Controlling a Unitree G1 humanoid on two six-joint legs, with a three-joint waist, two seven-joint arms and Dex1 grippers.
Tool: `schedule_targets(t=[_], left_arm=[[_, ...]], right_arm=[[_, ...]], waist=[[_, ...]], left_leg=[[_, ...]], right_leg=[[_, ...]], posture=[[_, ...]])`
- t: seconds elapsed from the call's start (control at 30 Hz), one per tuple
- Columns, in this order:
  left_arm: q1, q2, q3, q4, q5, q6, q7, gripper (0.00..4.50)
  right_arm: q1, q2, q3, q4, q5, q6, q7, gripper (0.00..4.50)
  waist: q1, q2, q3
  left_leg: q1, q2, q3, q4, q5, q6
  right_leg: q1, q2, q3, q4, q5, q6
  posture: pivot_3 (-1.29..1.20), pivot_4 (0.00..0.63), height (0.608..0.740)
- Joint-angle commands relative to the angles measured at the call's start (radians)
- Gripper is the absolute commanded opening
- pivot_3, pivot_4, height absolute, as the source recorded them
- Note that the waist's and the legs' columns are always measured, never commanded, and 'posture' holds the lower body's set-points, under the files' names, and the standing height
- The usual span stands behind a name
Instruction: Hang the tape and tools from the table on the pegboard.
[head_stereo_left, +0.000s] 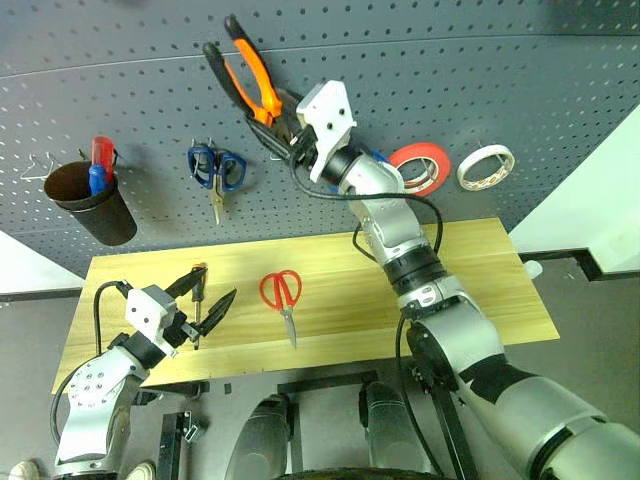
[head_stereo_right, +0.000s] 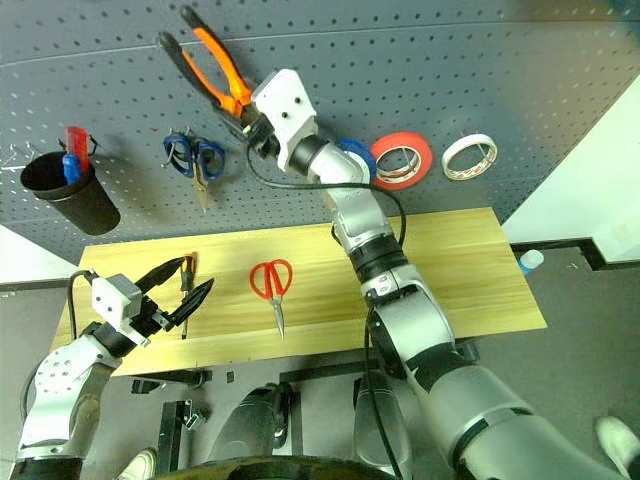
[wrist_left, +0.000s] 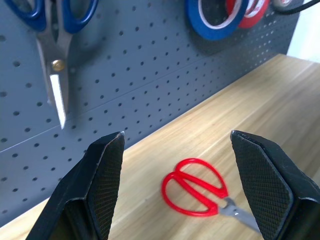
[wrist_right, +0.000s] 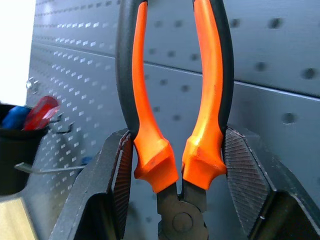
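My right gripper (head_stereo_left: 283, 125) is raised against the dark grey pegboard (head_stereo_left: 470, 70) and is shut on the orange-and-black pliers (head_stereo_left: 250, 75), gripping them near the joint with the handles pointing up (wrist_right: 175, 125). The left gripper (head_stereo_left: 205, 298) hovers open over the left part of the pale wood table (head_stereo_left: 480, 270), its fingers well above the slim screwdriver (head_stereo_left: 198, 300) lying there. Red-handled scissors (head_stereo_left: 283, 293) lie flat mid-table, also seen past the left fingers (wrist_left: 197, 187). The cream-white tape (head_stereo_left: 486, 166) hangs on the board at the right.
Blue-handled scissors (head_stereo_left: 215, 170) hang on the board left of the pliers. A black cup (head_stereo_left: 95, 200) with red and blue screwdriver handles hangs at the far left, beside a bare hook (head_stereo_left: 40, 165). A red-orange roll (head_stereo_left: 422, 168) and a blue roll (head_stereo_right: 355, 155) hang near the right forearm.
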Motion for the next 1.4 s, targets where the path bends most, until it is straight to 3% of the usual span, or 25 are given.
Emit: schedule_targets(t=[0.03, 0.6, 0.83, 0.87, 1.03, 1.23, 1.4], left_arm=[[0.033, 0.010, 0.014, -0.086, -0.018, 0.031, 0.014, 3.56], [0.009, -0.001, -0.003, -0.075, -0.010, 0.059, 0.014, 3.56], [-0.009, -0.007, -0.009, -0.062, -0.006, 0.055, 0.013, 3.56], [-0.014, -0.008, -0.010, -0.057, -0.005, 0.054, 0.013, 3.56], [0.006, -0.010, 0.004, -0.085, -0.015, 0.074, 0.034, 3.56], [0.104, -0.035, 0.006, -0.200, -0.026, 0.151, 0.104, 3.56], [0.133, -0.088, -0.045, -0.267, 0.021, 0.300, 0.251, 3.56]], right_arm=[[-0.081, 0.018, -0.040, 0.038, 0.030, -0.080, -0.007, 2.30], [-0.111, 0.070, -0.067, 0.265, -0.014, -0.212, -0.089, 2.30], [-0.114, 0.056, -0.080, 0.288, -0.020, -0.235, -0.095, 4.47], [-0.114, 0.053, -0.079, 0.287, -0.025, -0.242, -0.098, 4.47], [-0.003, -0.018, -0.011, 0.066, -0.112, -0.274, -0.086, 4.47], [0.299, -0.154, 0.111, -0.505, -0.071, -0.127, 0.092, 4.47], [0.513, -0.358, 0.173, -0.856, 0.006, 0.014, 0.278, 4.47]], waist=[[-0.001, 0.000, 0.008], [-0.005, -0.002, 0.027], [-0.004, -0.002, 0.027], [-0.003, -0.002, 0.027], [0.004, -0.003, 0.026], [0.002, -0.003, 0.026], [0.009, -0.004, 0.026]], left_leg=[[0.000, 0.000, 0.000, 0.000, 0.000, 0.000], [-0.009, 0.001, 0.000, 0.001, 0.000, 0.000], [-0.009, 0.005, 0.000, 0.001, 0.003, -0.005], [-0.009, 0.006, 0.000, 0.002, 0.003, -0.005], [-0.009, 0.008, 0.000, 0.002, 0.005, -0.008], [-0.015, 0.008, 0.001, 0.000, 0.005, -0.008], [-0.015, 0.009, 0.002, 0.001, 0.004, -0.008]], right_leg=[[0.000, 0.000, 0.000, 0.000, 0.000, 0.000], [-0.010, 0.002, 0.000, 0.003, 0.000, -0.002], [-0.010, 0.005, 0.000, 0.003, 0.002, -0.004], [-0.010, 0.006, 0.000, 0.003, 0.003, -0.005], [-0.010, 0.008, 0.000, 0.003, 0.003, -0.009], [-0.015, 0.008, 0.000, 0.000, 0.003, -0.005], [-0.015, 0.008, 0.000, 0.000, 0.003, -0.006]], posture=[[0.07, 0.261, 0.733], [0.06, 0.253, 0.733], [0.06, 0.240, 0.733], [0.05, 0.234, 0.733], [0.05, 0.223, 0.733], [0.02, 0.221, 0.733], [0.01, 0.226, 0.733]])
